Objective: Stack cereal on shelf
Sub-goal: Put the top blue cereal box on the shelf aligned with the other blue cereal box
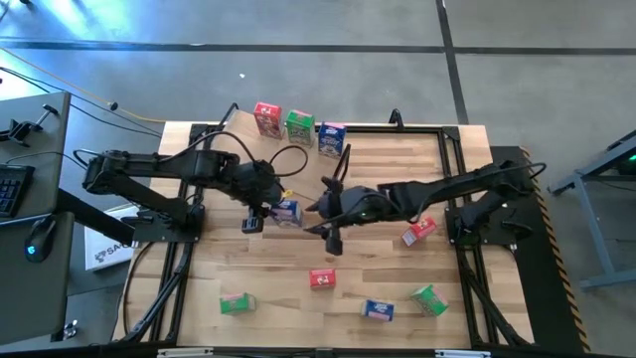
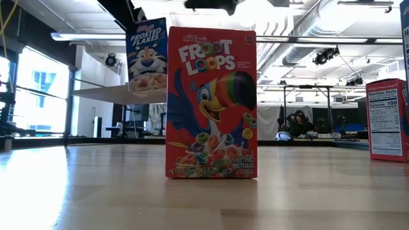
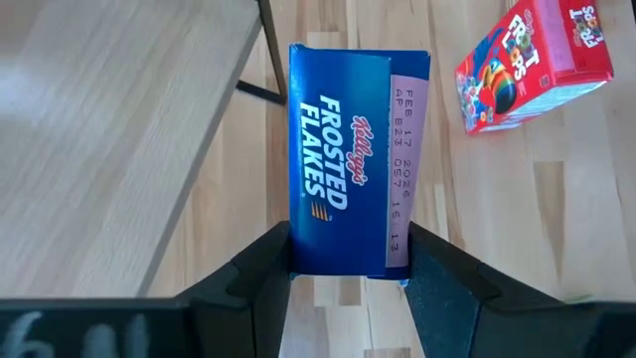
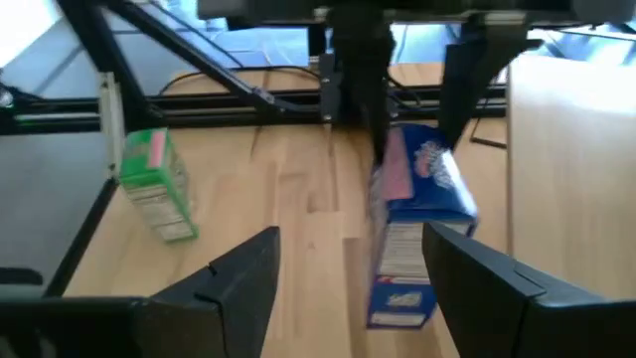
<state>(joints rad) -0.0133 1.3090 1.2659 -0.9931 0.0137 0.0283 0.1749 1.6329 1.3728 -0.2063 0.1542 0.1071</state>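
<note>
Cereal in blue, a Frosted Flakes box, clamped by its broad faces in the left gripper near the middle of the table. Seen from the left wrist, box pinched between the two dark fingers of that gripper, top end up, date stamp along one side. Held clear of the tabletop in the low view, up behind a standing red Froot Loops box and just beside the raised edge of the shelf. Shelf board pale plywood, lying right next to the held box, thin black frame end close by. Right gripper just beside the same box on its other side, facing the left gripper, fingers partly open and holding nothing. From the right wrist, own gripper released, blue box hanging ahead of it from the other arm's fingers, a green box upright farther off on the wood. Elsewhere in the high view: red, green and blue boxes in a row along the far side; another red box under the right arm; red, green, blue and green scattered along the near side, well apart from both grippers.
</note>
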